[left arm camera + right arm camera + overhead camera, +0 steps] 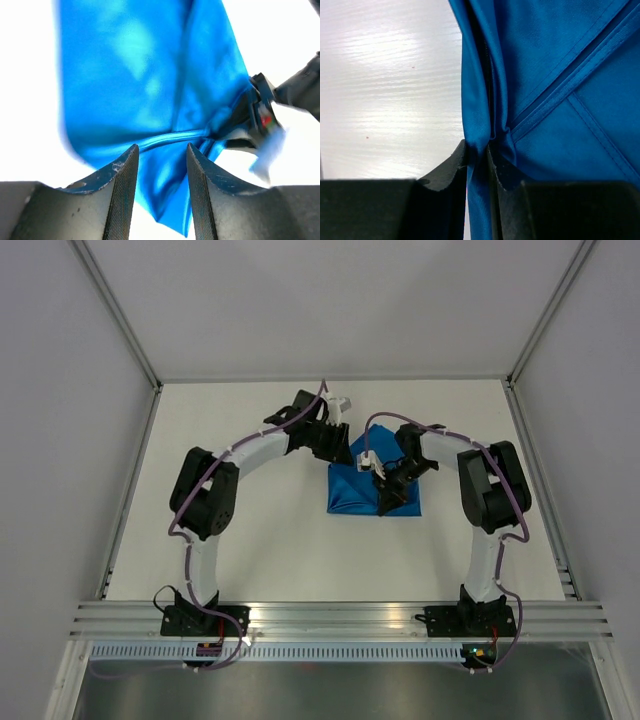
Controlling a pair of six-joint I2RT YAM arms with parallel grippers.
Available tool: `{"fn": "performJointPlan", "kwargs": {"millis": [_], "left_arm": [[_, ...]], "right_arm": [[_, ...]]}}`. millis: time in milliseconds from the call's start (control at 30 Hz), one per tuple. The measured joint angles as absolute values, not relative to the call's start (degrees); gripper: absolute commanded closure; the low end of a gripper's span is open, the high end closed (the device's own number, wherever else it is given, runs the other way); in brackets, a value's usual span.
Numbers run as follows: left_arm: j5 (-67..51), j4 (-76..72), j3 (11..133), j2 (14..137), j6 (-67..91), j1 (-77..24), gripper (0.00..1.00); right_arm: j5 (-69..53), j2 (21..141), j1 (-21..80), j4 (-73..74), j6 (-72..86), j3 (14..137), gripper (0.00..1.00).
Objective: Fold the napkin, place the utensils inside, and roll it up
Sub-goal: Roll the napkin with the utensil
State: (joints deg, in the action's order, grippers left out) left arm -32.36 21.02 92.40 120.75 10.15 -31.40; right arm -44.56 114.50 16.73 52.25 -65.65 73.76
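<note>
1. Napkin position. In the overhead view I saw the blue napkin (355,490) lying partly folded and rumpled on the white table (260,530), just to the 3 o'clock side of the table's centre, between the two arms. Its outline was uneven, with a peak at its 12 o'clock edge.

2. Left gripper. The left gripper (342,443) sat at the napkin's 11 o'clock corner. In its wrist view I saw the two jaws standing apart with a clear gap and nothing pinched between them. The cloth spread out beyond the jaw tips, toward 12 o'clock in that view. A stitched hem ran across just past the tips toward the 3 o'clock side, where the other arm's gripper touched the cloth.

3. Right gripper. The right gripper (477,150) was over the napkin's 6 o'clock part in the overhead view. In its wrist view I saw the jaws drawn nearly together and clamped on a narrow gathered pleat of the napkin. The pleat rose from the jaws toward 12 o'clock. Bare table showed on the 9 o'clock side and flatter cloth with hem lines on the 3 o'clock side.
</note>
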Motion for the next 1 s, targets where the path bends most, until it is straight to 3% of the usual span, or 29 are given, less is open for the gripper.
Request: {"fn": "performJointPlan", "kwargs": {"millis": [367, 533, 767, 1000], "left_arm": [[-9.65, 4.8, 67.75, 95.46, 14.44, -31.38, 0.5], [1.32, -1.69, 59.57, 88.88, 7.2, -39.59, 0.46], [11.27, -10.52, 52.73, 88.64, -9.54, -58.48, 0.43], [16.75, -15.81, 52.51, 98.3, -21.17, -67.55, 0.42]], "right_arm": [[-47.79, 123.94, 13.67, 69.49, -67.57, 82.46, 0.78], [-48.21, 127.0, 13.08, 74.15, -67.55, 85.03, 0.78], [-48.99, 130.06, 12.05, 78.28, -67.48, 87.37, 0.77], [-49.25, 131.2, 11.75, 79.88, -67.33, 88.14, 0.77]]}}
